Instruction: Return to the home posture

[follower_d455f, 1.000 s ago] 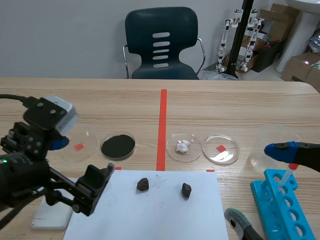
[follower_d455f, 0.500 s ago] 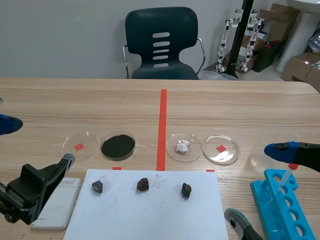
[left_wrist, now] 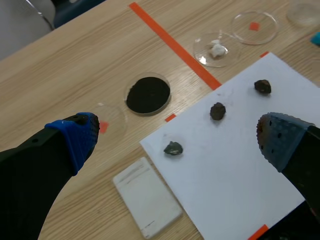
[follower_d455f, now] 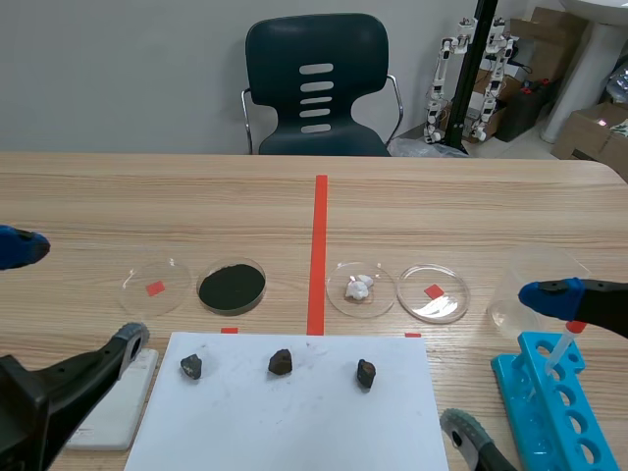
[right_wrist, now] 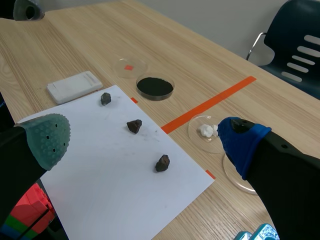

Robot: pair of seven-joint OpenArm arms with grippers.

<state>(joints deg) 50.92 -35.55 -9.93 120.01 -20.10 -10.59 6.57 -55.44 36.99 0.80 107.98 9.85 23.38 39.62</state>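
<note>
Left hand (left_wrist: 177, 137), right hand (right_wrist: 144, 140): both splayed near paper (left_wrist: 235, 165).

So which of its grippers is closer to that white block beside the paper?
Left. The left gripper hangs open right by the white block; the right gripper is across the paper sheet, near the blue rack.

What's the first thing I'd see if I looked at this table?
Probably the big white paper at the near edge of the table, with three dark lumps in a row on it: the left rock, the middle rock and the right rock. Just past the paper sits a round dish of black powder, left of the orange-red tape line. A bright blue rack stands at the near right.
</note>
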